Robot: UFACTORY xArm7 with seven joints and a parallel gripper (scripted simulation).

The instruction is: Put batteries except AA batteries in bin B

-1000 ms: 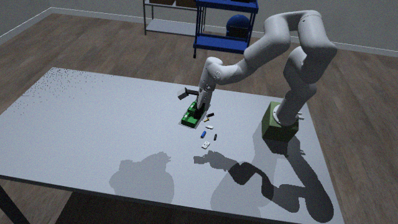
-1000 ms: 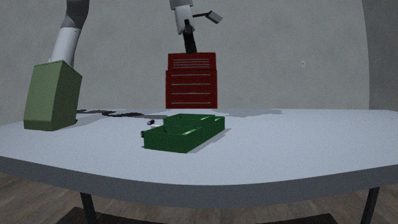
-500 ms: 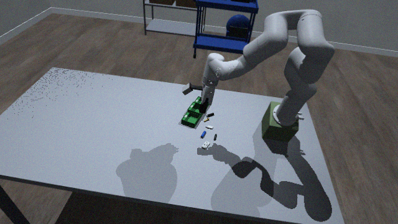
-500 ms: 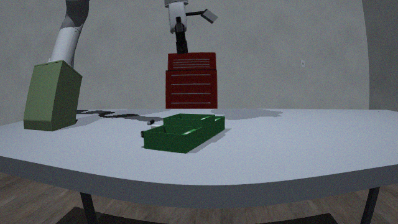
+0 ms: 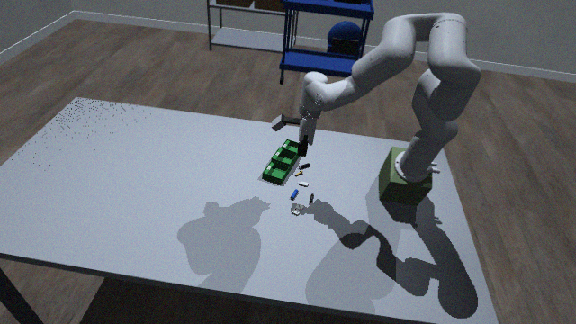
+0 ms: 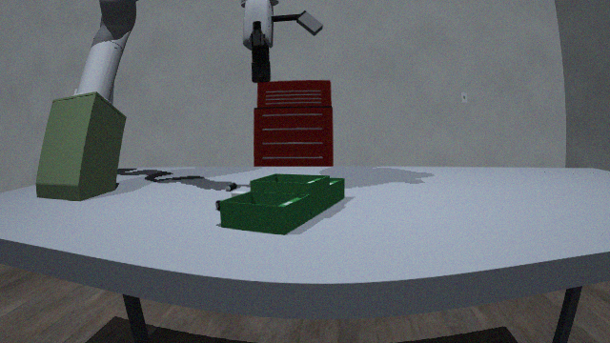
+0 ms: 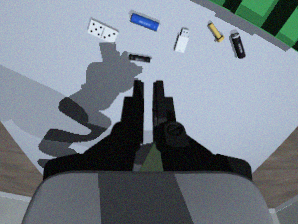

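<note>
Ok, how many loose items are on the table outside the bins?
6, beside the green bins: black piece, yellow piece, white piece, blue piece, second black piece, spotted white tile farthest away. Bins may hide more.

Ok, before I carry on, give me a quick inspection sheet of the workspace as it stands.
Surface: grey table, arm shadows across it.
Job's things: green bins standing on the table; which one is B cannot be read. Small items lie in a loose row beside them: a black cylinder, a yellow piece, a white piece, a blue piece, a small dark piece. The black cylinder looks like a battery; whether the yellow piece is one too is too small to tell.
Clutter: a white dotted tile.
Hand: the hand is raised over the table, fingers nearly together, nothing between them.
Cables: nothing seen.
Surroundings: red tool chest, blue shelf cart, green arm pedestal.
</note>
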